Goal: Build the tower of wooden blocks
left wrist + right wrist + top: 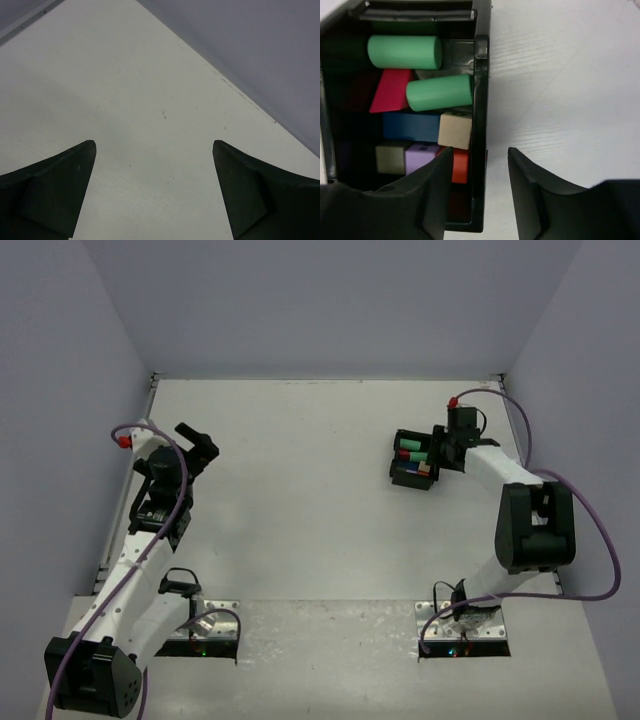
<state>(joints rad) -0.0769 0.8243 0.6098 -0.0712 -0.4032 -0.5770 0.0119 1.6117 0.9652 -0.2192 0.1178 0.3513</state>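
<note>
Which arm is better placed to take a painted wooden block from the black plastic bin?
Right: right pincer straddles the bin wall beside the blocks; left pincer is far across the white table.

No legible txt, labels or nos. anywhere

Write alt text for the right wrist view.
An open black plastic bin holds painted wood blocks: two green cylinders, a pink wedge, a blue block, a tan cube, a lilac cube and a red block. The closing right gripper straddles the bin's side wall, half inside and half over the white table.
</note>
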